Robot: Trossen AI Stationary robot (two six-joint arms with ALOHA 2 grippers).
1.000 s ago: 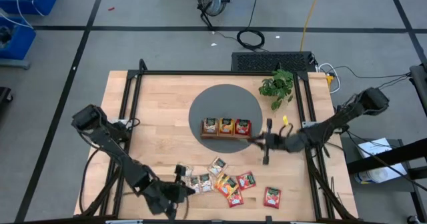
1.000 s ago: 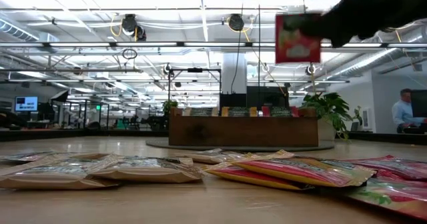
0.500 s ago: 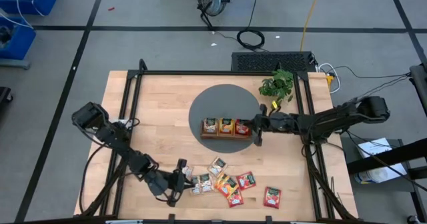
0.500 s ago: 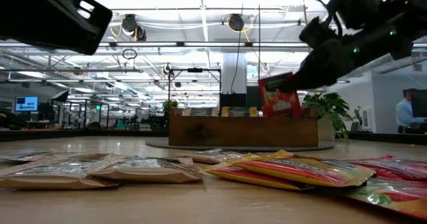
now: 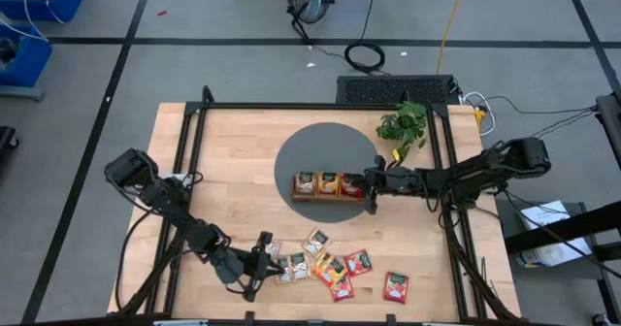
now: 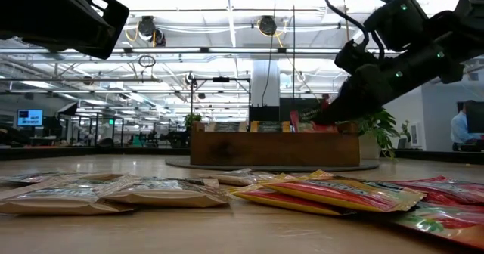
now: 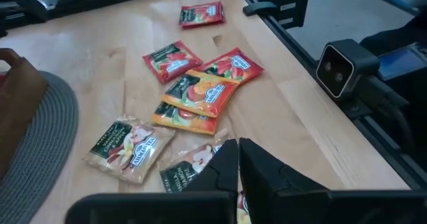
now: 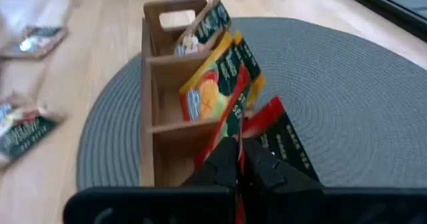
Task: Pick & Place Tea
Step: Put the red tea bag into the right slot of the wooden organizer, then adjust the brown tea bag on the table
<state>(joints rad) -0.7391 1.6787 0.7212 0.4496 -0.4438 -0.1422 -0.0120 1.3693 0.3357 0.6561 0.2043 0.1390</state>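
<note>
The wooden tray (image 5: pixel 330 198) stands on a round grey mat (image 5: pixel 325 151) and holds a cream, an orange-yellow and a red tea sachet on edge. My right gripper (image 5: pixel 370 192) is at the tray's right end, shut on another red sachet (image 8: pixel 279 135) with a dark green top. Several loose tea sachets lie flat near the table's front edge, among them a cream one (image 5: pixel 315 241), an orange one (image 7: pixel 200 99) and a red one (image 5: pixel 396 286). My left gripper (image 5: pixel 260 266) hovers shut at the left end of this group, its tips (image 7: pixel 235 159) over a cream sachet (image 7: pixel 190 172). My right gripper pinches the red sachet between its two fingers at one edge (image 8: pixel 252 144), coming from the table's right and slanting down. The sachet stands tilted at the tray's right-hand compartment (image 8: pixel 175 159). The tray wall hides its lower part in the low view. My left gripper may touch the cream sachet below its tips; I cannot tell.
A small potted plant (image 5: pixel 403 124) stands behind the tray at the far right. Black frame rails (image 5: pixel 189 151) run along the table's sides. A camera block (image 7: pixel 343 67) sits at the near edge beside the loose sachets. Bare wood lies left of the mat.
My right gripper has carried the red sachet leftward and down, from above the table right of the tray to the tray's right compartment, where the sachet now sits at rim height. My left gripper has dropped and moved from the near edge toward the loose sachets, then stopped.
</note>
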